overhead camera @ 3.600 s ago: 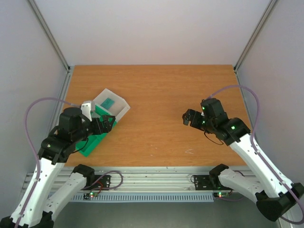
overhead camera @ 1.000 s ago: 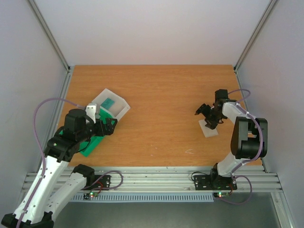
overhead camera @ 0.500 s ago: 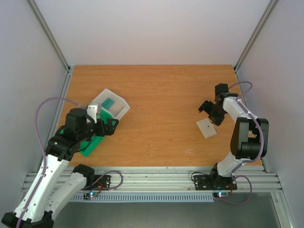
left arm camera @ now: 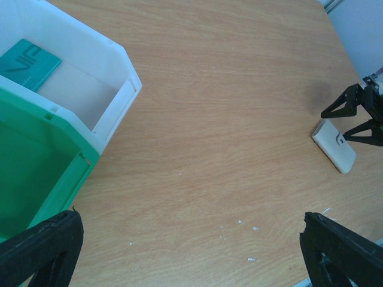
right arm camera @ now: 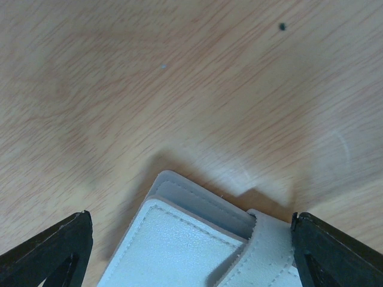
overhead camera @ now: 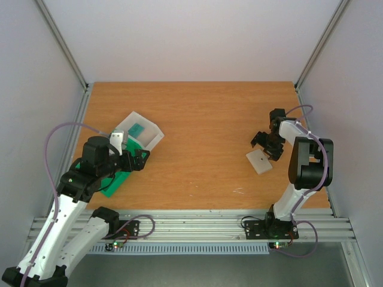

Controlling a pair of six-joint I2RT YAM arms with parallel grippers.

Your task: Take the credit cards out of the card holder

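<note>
The card holder (overhead camera: 259, 161) is a pale two-panelled sleeve with a strap tab, lying flat and closed on the table at the right. It also shows in the left wrist view (left arm camera: 335, 145) and fills the bottom of the right wrist view (right arm camera: 191, 245). My right gripper (overhead camera: 266, 143) is open just above the holder's far end, with a finger (right arm camera: 48, 251) on each side and the right one touching its strap tab. A teal credit card (overhead camera: 137, 128) lies in the white box (left arm camera: 29, 64). No other cards show. My left gripper (overhead camera: 139, 158) is open and empty beside the box.
A white open box (overhead camera: 151, 139) stands at the left, with a green tray (overhead camera: 116, 179) against its near side, partly under the left arm. In the left wrist view, the box wall (left arm camera: 114, 101) and the tray (left arm camera: 36, 179) are at the left. The table's right edge is near the holder.
The holder came to lie on the table at the right and shifted slightly left. The right arm folded back, its gripper staying over the holder's far end. The left arm barely moved.
</note>
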